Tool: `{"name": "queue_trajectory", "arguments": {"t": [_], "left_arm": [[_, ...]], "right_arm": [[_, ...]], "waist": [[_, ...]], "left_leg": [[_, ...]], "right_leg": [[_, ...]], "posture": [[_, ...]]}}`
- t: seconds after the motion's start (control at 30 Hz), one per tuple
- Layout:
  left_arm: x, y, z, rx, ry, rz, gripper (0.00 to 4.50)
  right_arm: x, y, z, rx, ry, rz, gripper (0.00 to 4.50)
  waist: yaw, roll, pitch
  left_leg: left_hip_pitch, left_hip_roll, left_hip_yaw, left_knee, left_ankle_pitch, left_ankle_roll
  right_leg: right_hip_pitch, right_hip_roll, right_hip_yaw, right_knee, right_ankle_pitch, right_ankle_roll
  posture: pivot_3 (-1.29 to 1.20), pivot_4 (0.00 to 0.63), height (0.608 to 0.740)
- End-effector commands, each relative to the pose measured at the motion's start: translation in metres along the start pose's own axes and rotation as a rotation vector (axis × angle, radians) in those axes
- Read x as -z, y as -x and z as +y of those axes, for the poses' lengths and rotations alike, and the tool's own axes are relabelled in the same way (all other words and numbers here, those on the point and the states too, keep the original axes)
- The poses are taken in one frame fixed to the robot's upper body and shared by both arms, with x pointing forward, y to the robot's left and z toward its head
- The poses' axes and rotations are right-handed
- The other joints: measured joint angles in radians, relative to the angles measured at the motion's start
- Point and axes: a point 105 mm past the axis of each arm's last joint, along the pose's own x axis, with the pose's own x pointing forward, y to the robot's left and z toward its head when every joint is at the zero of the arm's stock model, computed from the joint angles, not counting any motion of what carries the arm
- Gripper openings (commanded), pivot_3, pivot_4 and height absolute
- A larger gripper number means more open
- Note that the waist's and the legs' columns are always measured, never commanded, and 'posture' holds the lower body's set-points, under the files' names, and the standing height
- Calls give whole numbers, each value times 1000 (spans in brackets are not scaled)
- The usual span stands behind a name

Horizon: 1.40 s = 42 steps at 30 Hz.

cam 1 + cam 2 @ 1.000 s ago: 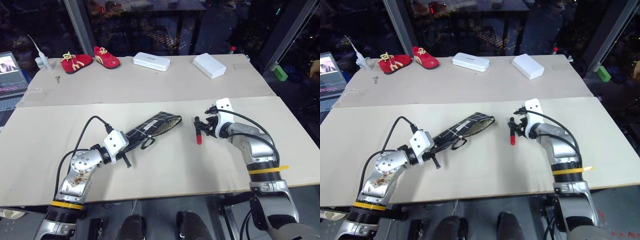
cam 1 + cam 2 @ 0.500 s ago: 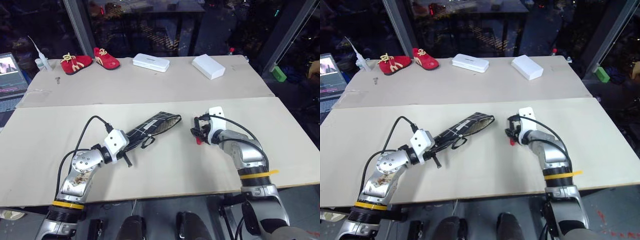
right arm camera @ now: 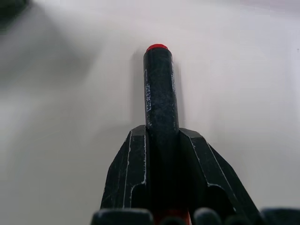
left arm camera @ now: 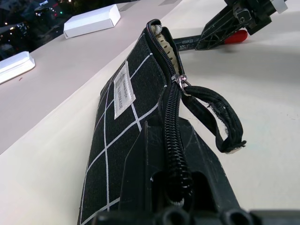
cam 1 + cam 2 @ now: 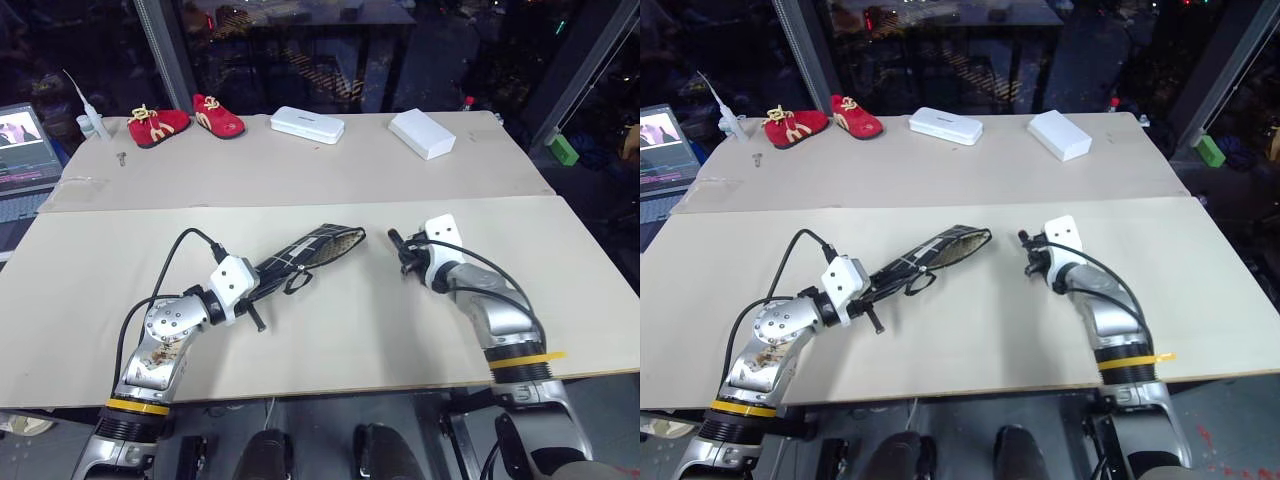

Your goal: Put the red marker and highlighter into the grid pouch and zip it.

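The grid pouch [image 5: 302,254] is lifted at a slant over the table, its mouth open toward the middle and its loop zip pull [image 4: 213,117] hanging down. My left gripper [image 4: 171,157] is shut on the pouch's closed end. My right gripper [image 3: 161,136] is shut on the red marker [image 3: 159,89], which sticks out past the fingertips black half first, with a small red tip. In the left eye view the marker [image 5: 396,242] is held close to the table, a short way right of the pouch mouth. The highlighter is hidden; something pale shows inside the mouth [image 4: 158,32].
Two white boxes [image 5: 307,124] [image 5: 421,133] and a pair of red shoes [image 5: 186,120] lie along the far edge of the table. A laptop [image 5: 22,145] and a small bottle [image 5: 88,124] are at the far left. A seam [image 5: 300,205] crosses the tabletop.
My right gripper has shut on the red marker; the marker now points along the fingers. The left gripper and pouch have kept still.
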Motion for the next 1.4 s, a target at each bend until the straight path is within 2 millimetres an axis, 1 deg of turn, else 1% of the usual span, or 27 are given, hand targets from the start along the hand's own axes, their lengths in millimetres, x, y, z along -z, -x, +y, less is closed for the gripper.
{"name": "queue_trajectory", "arguments": {"t": [0.03,0.07,0.13,0.2,0.27,0.47,0.57,0.77,0.87,0.93,1.03,1.2,1.23,1.27,1.3,1.37,1.4], "left_arm": [[-12,-1,4,6,-23,-48,0],[-12,-2,3,9,-24,-47,0],[-12,-2,4,10,-24,-47,0],[-12,-2,4,10,-24,-48,0],[-12,-2,4,13,-25,-49,0],[-13,-2,2,23,-25,-50,0],[-13,-2,2,26,-25,-50,0],[-13,-3,1,31,-25,-50,0],[-14,-3,1,31,-25,-52,0],[-14,-4,1,31,-23,-54,0],[-14,-5,0,36,-21,-53,0],[-14,-5,0,36,-18,-54,0],[-14,-5,0,36,-19,-54,0],[-14,-6,1,35,-20,-55,0],[-15,-6,1,33,-21,-55,0],[-15,-7,1,31,-20,-58,0],[-15,-7,1,30,-20,-59,0]], "right_arm": [[-74,33,24,-197,486,-308,516],[-70,36,30,-246,596,-294,516],[-58,40,36,-307,769,-257,516],[-48,41,40,-358,902,-232,516],[-45,41,45,-390,988,-235,516],[-54,34,47,-382,1087,-274,516],[-51,29,49,-393,1099,-274,516],[-43,21,60,-449,1183,-268,516],[-44,14,66,-466,1233,-274,516],[-49,7,69,-463,1246,-290,516],[-55,-2,82,-486,1272,-326,516],[-53,-9,109,-572,1298,-374,516],[-49,-10,120,-615,1311,-390,516],[-43,-10,136,-669,1322,-412,516],[-39,-11,146,-705,1330,-426,516],[-36,-12,158,-742,1323,-445,516],[-36,-14,161,-740,1318,-452,516]], "waist": [[-2,0,0],[-2,0,0],[-2,0,0],[-5,0,1],[-6,-1,1],[-4,-1,1],[-3,-1,1],[-2,-1,1],[-4,-1,1],[-5,-1,1],[-6,-1,1],[-3,-1,1],[-3,-1,1],[-3,-1,1],[-4,-1,1],[-4,-1,1],[-5,-1,1]], "left_leg": [[-1,-1,0,0,0,0],[-1,-1,0,-1,0,1],[0,0,-1,-1,-1,1],[1,0,0,-1,-1,1],[2,0,1,-1,-1,1],[2,0,1,1,-1,1],[3,0,1,0,-1,1],[2,0,1,0,-1,1],[2,0,1,1,-1,1],[3,0,1,1,-1,1],[3,0,2,1,-1,1],[3,0,2,0,-1,1],[2,0,2,0,-1,1],[2,0,2,0,-1,1],[2,1,3,0,-1,1],[3,0,3,1,-1,1],[3,0,3,1,-1,1]], "right_leg": [[-1,0,0,0,0,1],[-1,0,0,0,-1,1],[0,1,-1,0,-2,3],[2,1,-1,-1,-2,3],[2,1,0,-1,-2,3],[2,0,1,-1,-2,2],[3,1,1,-1,-2,2],[2,0,0,0,-2,2],[2,0,1,0,-2,1],[2,0,1,0,-2,1],[2,1,1,0,-2,1],[2,1,0,1,-2,1],[2,0,0,1,-2,1],[2,0,0,1,-2,1],[2,0,0,1,-2,1],[2,0,0,1,-2,1],[2,0,0,1,-2,1]], "posture": [[0,150,740],[0,150,740],[0,150,740],[0,150,740],[0,150,740],[0,150,740],[0,150,740],[0,150,740],[0,150,740],[0,150,740],[0,150,740],[0,150,740],[0,150,740],[0,150,740],[0,150,740],[0,150,740],[0,150,740]]}}
